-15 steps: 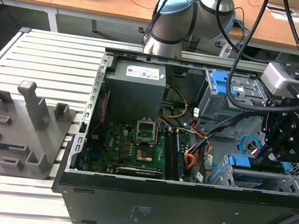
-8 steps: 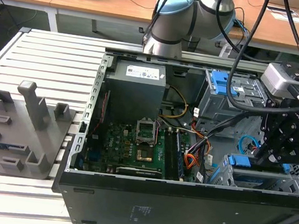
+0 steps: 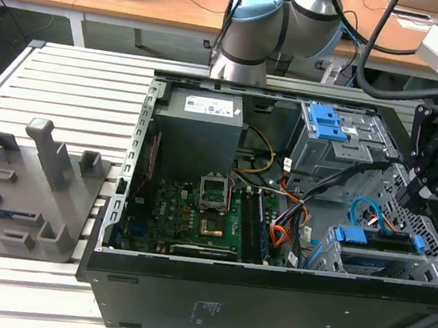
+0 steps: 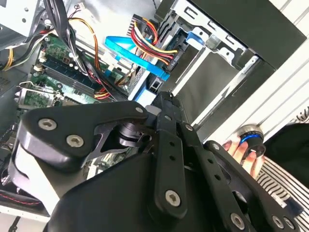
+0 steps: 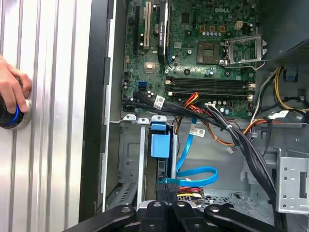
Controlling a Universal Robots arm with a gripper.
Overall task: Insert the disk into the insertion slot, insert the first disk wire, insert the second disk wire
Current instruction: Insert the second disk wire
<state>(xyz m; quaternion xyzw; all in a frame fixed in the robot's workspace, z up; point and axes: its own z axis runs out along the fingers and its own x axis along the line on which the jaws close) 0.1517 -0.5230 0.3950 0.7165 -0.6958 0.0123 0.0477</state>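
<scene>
The disk (image 3: pixel 377 241), with blue rails, sits inside the insertion slot (image 3: pixel 326 256) at the front of the open computer case. The second disk wire (image 5: pixel 195 171), a flat light blue cable, loops beside it, and its end runs in below my fingertips. The first disk wire (image 4: pixel 150 42), a red, yellow and orange bundle, reaches the disk's rear edge. My gripper (image 5: pixel 168 188) hovers over that rear edge with its fingers pressed together. They do not pinch the blue cable's plug. In the exterior view my gripper (image 3: pixel 410 199) hangs over the case's right end.
A person's hand (image 5: pixel 10 89) rests on a round blue-ringed knob (image 5: pixel 12 116) on the slatted table beside the case. Thick black cables (image 5: pixel 227 128) cross the motherboard (image 3: pixel 197 209). A taller grey cage with a blue latch (image 3: pixel 324 125) stands behind. A grey fixture (image 3: pixel 33 181) lies outside the case.
</scene>
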